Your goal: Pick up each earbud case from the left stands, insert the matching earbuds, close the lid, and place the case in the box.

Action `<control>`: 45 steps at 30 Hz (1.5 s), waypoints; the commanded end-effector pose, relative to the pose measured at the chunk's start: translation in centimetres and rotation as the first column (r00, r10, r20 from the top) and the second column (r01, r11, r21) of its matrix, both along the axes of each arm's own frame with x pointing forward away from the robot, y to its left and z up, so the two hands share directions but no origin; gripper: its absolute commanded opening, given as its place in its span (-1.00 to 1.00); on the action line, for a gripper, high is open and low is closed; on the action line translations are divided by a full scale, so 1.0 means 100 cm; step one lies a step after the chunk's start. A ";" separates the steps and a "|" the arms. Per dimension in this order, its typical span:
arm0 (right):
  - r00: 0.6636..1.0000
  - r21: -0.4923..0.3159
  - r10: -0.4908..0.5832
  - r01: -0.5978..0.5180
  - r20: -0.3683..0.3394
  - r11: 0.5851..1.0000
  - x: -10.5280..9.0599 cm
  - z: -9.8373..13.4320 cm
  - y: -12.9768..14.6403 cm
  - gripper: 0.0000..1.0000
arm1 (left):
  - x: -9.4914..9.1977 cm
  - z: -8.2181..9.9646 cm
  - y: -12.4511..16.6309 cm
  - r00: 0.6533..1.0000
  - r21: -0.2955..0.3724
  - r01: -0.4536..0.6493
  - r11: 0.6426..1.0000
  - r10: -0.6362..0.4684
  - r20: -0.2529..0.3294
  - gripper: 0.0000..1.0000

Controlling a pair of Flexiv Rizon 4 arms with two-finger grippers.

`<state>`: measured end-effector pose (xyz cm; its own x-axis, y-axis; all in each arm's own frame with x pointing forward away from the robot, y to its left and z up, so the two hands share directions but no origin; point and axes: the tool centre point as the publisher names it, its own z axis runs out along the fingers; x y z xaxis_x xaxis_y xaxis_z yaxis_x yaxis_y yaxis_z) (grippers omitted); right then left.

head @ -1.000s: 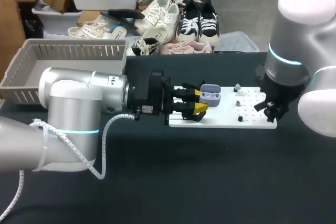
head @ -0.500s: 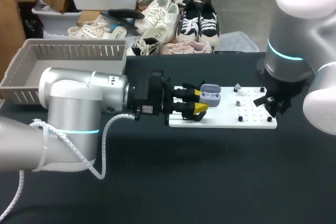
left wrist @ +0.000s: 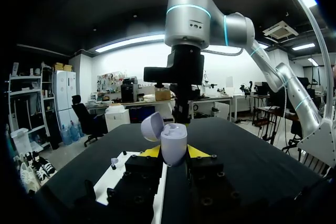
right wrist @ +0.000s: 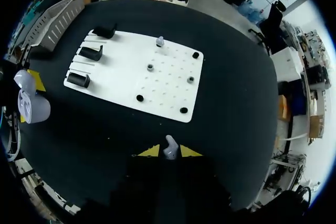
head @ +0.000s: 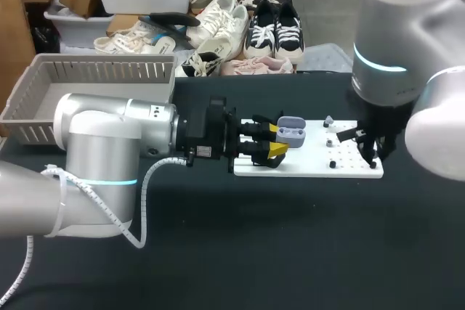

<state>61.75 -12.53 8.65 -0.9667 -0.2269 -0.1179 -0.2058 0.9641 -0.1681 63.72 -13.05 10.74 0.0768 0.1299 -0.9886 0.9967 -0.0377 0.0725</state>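
Head view, left pincer: pinched from two sides on the earbud case, which we hold over the left end of the white board with its lid raised.
Head view, right pincer: hangs over the board's right end. From here we cannot tell how its fingers stand.
Head view, loose earbud: stands at the board's far edge, apart from both pincers.
Head view, box: a grey basket at the far left of the counter. No case shows in the part of it we see.
Left wrist view, earbud case: upright between our yellow tips, both of which press on its sides. The lid tips back, and the right arm stands ahead of it.
Right wrist view, right pincer: closed on a small pale earbud, held over bare counter just off the board's edge.
Right wrist view, stands: three black stands on the board, none bearing a case.
Right wrist view, earbud case: off to the side beyond the board, well apart from the held earbud.
Progress, as we judge it: this case is lifted and open, and one earbud is picked. Left to do are seating that earbud, fetching and seating the loose earbud, shutting the lid and setting the case in the box. We cannot tell where any other cases are.
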 end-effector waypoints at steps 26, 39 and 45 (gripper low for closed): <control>0.957 0.072 -0.288 0.289 -0.017 0.955 0.008 0.016 0.011 -1.00 | -0.002 -0.001 0.000 1.000 -0.002 -0.007 1.000 0.007 0.003 -1.00; 0.851 -0.001 -0.522 0.523 -0.047 0.852 0.008 0.011 0.003 -1.00 | -0.002 -0.001 0.000 1.000 -0.002 -0.007 1.000 0.007 0.003 -1.00; 0.851 -0.001 -0.522 0.523 -0.047 0.852 0.008 0.011 0.003 -1.00 | -0.002 -0.001 0.000 1.000 -0.002 -0.007 1.000 0.007 0.003 -1.00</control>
